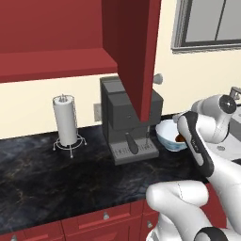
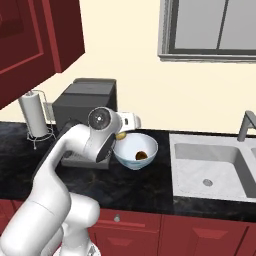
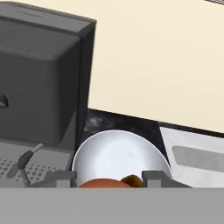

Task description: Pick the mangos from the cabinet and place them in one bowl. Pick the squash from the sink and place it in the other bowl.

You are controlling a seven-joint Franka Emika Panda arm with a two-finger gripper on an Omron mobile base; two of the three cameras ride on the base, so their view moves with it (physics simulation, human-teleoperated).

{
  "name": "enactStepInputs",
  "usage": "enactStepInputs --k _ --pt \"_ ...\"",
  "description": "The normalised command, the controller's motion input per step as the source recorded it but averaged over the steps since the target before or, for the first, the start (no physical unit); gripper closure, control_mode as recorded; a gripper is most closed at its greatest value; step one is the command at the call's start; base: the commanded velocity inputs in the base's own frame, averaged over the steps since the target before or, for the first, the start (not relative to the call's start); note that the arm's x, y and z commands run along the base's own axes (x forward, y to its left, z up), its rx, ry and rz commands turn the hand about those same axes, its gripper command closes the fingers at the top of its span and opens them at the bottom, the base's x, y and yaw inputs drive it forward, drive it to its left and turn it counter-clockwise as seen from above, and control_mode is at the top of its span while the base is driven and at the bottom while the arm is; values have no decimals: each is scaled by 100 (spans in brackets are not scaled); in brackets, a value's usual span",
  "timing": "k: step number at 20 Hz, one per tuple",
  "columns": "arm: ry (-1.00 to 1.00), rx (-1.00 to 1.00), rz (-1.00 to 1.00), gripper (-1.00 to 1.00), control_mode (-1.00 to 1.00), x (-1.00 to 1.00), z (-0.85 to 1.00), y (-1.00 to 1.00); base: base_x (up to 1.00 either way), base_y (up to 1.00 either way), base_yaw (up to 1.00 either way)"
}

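My gripper (image 2: pixel 122 133) hangs over the left rim of the pale bowl (image 2: pixel 150 144), shut on the yellow-orange mango (image 2: pixel 120 135). In the hand view that mango (image 3: pixel 101 183) sits between my fingertips (image 3: pixel 65 177), just above the bowl (image 3: pixel 118 151). The darker orange-brown mango (image 2: pixel 141 155) lies inside the bowl, and it also appears in the left base view (image 1: pixel 180 138). The red cabinet (image 1: pixel 56 61) stands with its door (image 1: pixel 139 56) swung open. The sink (image 2: pixel 186 172) lies right of the bowl. The squash is out of view.
A dark grey coffee machine (image 1: pixel 127 117) stands directly left of the bowl, close to my hand. A paper towel roll (image 1: pixel 65 120) is further left on the black counter (image 1: pixel 47 179). The faucet (image 2: pixel 246 125) rises behind the sink. Red drawers (image 1: pixel 103 217) run below.
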Motion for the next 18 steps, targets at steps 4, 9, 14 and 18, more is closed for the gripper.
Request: enactStepInputs --k 4,9,14,18 --pt "0 -2 0 100 -100 4 -27 0 0 0 0" --pt "0 -4 0 100 -100 2 -49 0 0 0 0" --pt "0 0 0 100 -100 20 -45 1 0 0 0" --pt "0 0 0 100 -100 38 -45 0 0 0 0"
